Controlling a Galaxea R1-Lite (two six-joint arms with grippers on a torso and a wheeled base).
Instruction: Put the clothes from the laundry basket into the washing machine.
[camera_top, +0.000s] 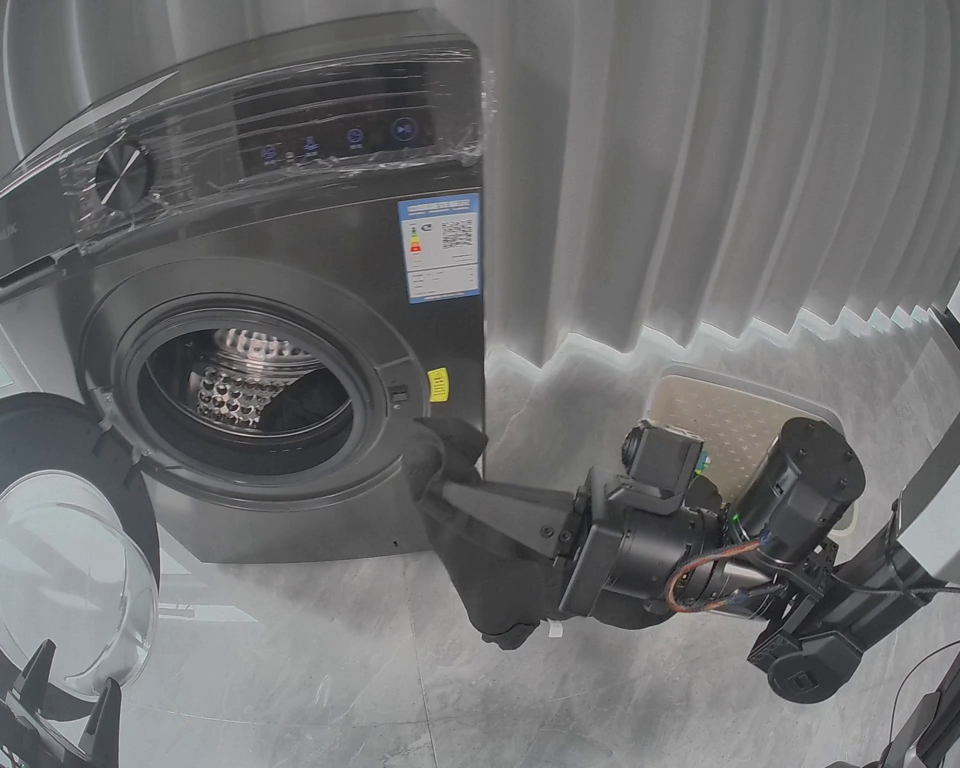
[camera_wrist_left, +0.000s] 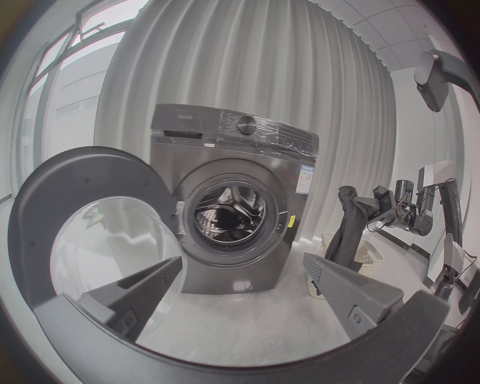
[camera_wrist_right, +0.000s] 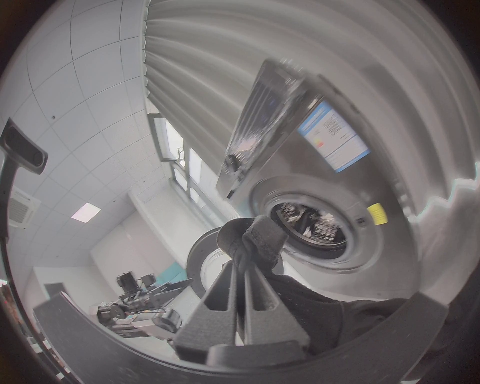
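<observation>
Dark garment (camera_top: 480, 570) hangs clamped in my right gripper (camera_top: 441, 488) at the front right corner of the washing machine (camera_top: 300, 250), above grey tiled floor (camera_top: 300, 670). My left gripper (camera_top: 78, 668) gapes wide by the machine's swung-out door (camera_top: 60, 540); pale curtains (camera_top: 700, 150) hang behind it.

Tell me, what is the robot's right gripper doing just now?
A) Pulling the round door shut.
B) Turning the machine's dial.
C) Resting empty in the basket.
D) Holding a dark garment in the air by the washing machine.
D: the right gripper is shut on the dark garment, which hangs above the floor beside the front of the washing machine.
</observation>
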